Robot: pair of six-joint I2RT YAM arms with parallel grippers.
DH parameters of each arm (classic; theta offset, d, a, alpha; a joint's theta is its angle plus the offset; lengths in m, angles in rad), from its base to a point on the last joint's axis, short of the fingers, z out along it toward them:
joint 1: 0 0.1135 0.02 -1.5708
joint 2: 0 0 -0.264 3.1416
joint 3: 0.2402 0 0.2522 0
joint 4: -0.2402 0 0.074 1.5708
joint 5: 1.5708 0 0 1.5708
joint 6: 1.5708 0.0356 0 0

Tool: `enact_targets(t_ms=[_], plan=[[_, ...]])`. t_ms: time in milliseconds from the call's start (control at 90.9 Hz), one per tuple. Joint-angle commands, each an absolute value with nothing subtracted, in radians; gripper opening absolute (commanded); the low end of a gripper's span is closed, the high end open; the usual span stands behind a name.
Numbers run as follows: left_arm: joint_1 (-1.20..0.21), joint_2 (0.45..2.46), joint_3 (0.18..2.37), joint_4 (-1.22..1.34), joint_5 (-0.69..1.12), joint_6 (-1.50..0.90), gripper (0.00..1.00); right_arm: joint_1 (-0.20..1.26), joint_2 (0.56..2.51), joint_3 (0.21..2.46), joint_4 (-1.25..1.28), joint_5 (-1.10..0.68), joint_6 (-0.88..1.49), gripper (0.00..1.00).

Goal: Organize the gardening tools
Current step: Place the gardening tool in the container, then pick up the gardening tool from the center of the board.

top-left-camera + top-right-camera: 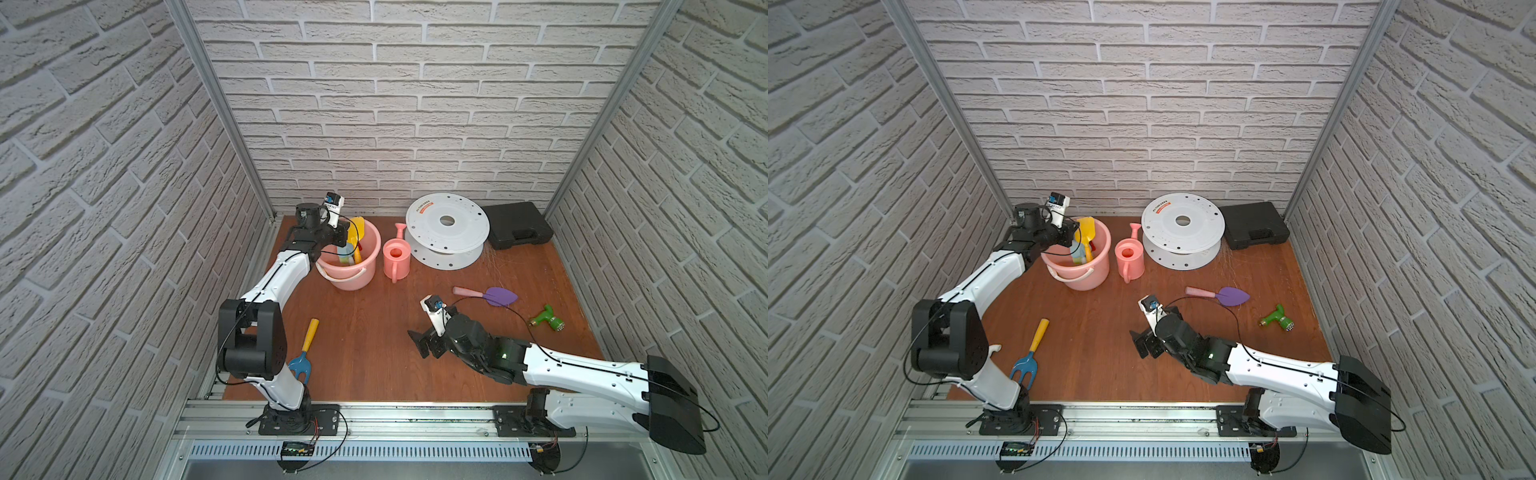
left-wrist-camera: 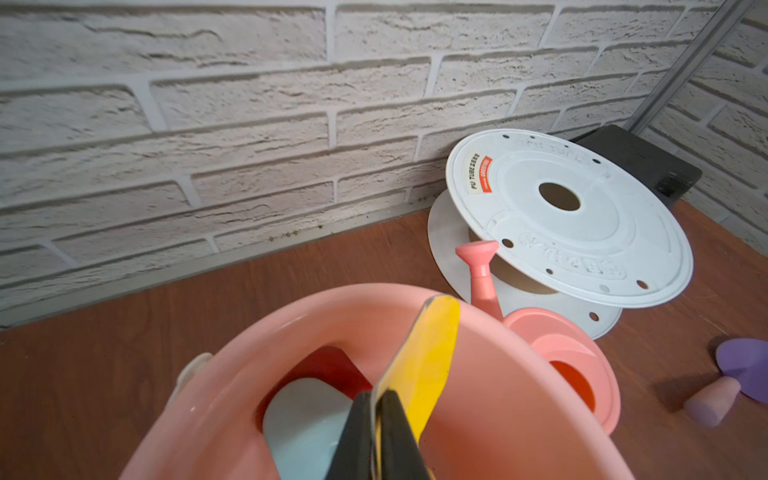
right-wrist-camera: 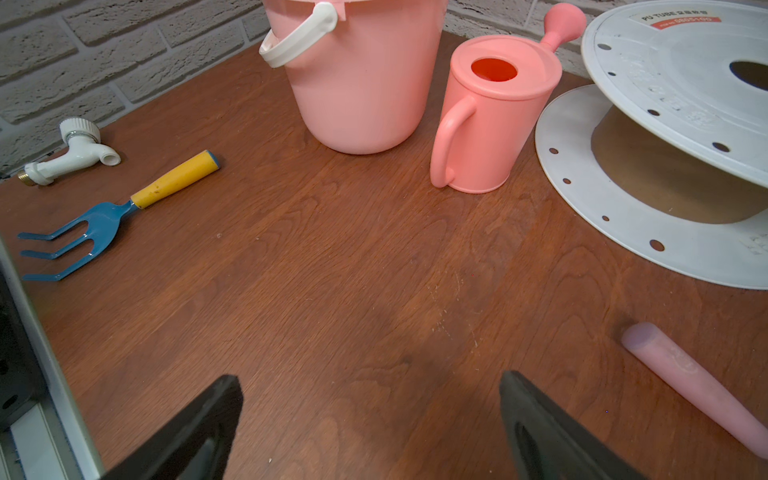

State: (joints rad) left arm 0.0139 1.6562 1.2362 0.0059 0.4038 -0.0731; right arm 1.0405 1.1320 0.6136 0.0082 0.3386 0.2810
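Right gripper point(image 1: 418, 344), jaws wide apart, has the purple trowel point(image 1: 496, 296) nearest, at two o'clock, lying nine-to-three; left gripper point(image 2: 376, 401) seemingly pinches the yellow spade point(image 2: 428, 357).

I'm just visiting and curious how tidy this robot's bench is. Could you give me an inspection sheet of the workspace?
Surface: wooden table, bare in the middle.
Job's things: yellow spade, red tool and pale teal tool in the bucket; blue fork and purple spade lying on the table.
Clutter: watering can, reel, black case, green nozzle, white tap.
Grippers: left gripper pinches the yellow spade over the bucket; right gripper open, holding nothing.
Cables: black cable arcs over the table near the purple spade.
Surroundings: brick-pattern walls, metal frame.
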Motion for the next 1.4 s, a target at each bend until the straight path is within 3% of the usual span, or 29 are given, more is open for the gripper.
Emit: enact_targets(t_ms=[0,297,561,792,1133,1386], plan=[[0.038,1.648,1.227,0.106,0.477,-0.084,0.25,1.047,1.139,0.643,0.042,0.343,0.283,1.0],[0.043,1.547,1.267,0.033,0.474,-0.198,0.97,1.048,1.116,0.641,0.032,0.35,0.296,1.0],[-0.136,1.402,1.238,-0.006,0.262,-0.269,0.98,1.048,1.084,0.648,-0.015,0.431,0.308,1.0],[-0.345,1.324,1.092,0.057,0.017,-0.36,0.98,1.048,1.084,0.653,-0.044,0.518,0.294,1.0],[-0.703,1.269,0.851,0.176,-0.194,-0.296,0.98,1.041,1.089,0.63,-0.066,0.749,0.288,1.0],[-0.783,1.236,0.729,0.2,-0.24,-0.327,0.98,0.924,1.077,0.594,-0.131,0.767,0.37,0.99]])
